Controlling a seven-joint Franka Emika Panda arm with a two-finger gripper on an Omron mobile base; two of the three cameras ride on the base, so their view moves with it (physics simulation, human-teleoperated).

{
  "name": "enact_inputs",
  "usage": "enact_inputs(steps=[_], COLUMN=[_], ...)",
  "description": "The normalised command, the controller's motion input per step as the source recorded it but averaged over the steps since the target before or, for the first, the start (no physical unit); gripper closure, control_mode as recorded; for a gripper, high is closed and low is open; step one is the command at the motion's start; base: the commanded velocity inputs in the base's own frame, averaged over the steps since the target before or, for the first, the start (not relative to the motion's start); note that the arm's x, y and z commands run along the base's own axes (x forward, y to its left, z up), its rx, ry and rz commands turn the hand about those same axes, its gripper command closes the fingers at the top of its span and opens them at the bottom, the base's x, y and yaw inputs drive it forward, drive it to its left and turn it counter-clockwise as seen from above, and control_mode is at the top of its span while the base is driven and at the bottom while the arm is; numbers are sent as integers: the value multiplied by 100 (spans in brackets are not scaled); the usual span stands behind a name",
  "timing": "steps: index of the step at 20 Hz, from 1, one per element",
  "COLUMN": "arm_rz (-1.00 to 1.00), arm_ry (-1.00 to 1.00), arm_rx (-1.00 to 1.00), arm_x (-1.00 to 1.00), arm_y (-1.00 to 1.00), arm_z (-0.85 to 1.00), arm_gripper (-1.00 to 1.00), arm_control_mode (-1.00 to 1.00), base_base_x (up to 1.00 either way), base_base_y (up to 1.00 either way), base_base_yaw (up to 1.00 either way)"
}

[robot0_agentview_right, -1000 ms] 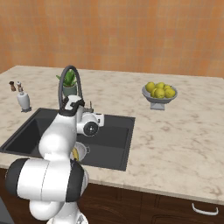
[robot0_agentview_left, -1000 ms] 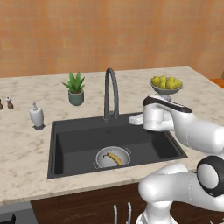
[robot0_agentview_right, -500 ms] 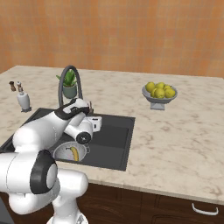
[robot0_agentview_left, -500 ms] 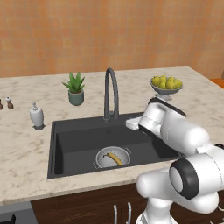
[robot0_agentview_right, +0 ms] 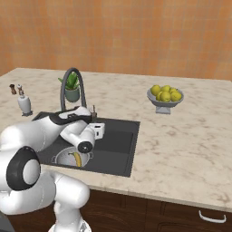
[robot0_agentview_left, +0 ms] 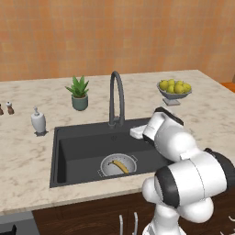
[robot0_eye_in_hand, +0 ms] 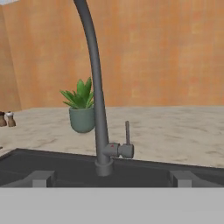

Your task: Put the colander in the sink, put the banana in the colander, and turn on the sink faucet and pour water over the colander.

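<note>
Colander [robot0_agentview_left: 118, 165] w/ banana [robot0_agentview_left: 121, 166] inside, resting on the floor of the sink [robot0_agentview_left: 82, 149], below and short of the fingertips. Banana lies diagonally across the colander's base, dark tip toward the far rim; in the right base view the same pair shows just under the wrist, colander [robot0_agentview_right: 65, 158] partly hidden by the arm, banana [robot0_agentview_right: 76, 159].

Gripper [robot0_agentview_right: 94, 118] is held level over the sink's back half, pointing at the sink faucet [robot0_agentview_left: 116, 97]. Fingers released: jaws stand wide apart, nothing between them. In the hand view the two fingertips [robot0_eye_in_hand: 42, 178] rise at either side of the lower frame, w/ the faucet [robot0_eye_in_hand: 97, 105] stem centred in the gap, ahead of the tips and not touching them.

Faucet lever [robot0_eye_in_hand: 127, 133]: a thin upright rod on a short side stub, just right of the stem as the hand sees it, also ahead of the fingers and untouched. No water visible at the spout.

Beyond the fingertips, on the counter [robot0_agentview_left: 27, 156] behind the sink: potted plant [robot0_eye_in_hand: 82, 113] left of the stem; salt & pepper shakers [robot0_eye_in_hand: 6, 118] far left. Soap dispenser [robot0_agentview_left: 38, 121] stands off the sink's left rim; fruit bowl [robot0_agentview_right: 165, 98] well apart to the right.
</note>
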Motion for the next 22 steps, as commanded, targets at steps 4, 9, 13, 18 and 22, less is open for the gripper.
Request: enact_inputs(steps=[4,9,13,18,22], arm_rz=[0,0,0,0,0], arm_ry=[0,0,0,0,0], arm_rx=[1,1,0,0,0], arm_x=[14,34,27,22,23], arm_y=[-6,-6,0,0,0], arm_z=[0,1,1,0,0], arm_gripper=[-100,-100,-100,-100,-100], arm_control_mode=[-100,-100,-100,-100,-100], base_base_x=[0,0,0,0,0], base_base_y=[0,0,0,0,0], base_base_yaw=[0,0,0,0,0])
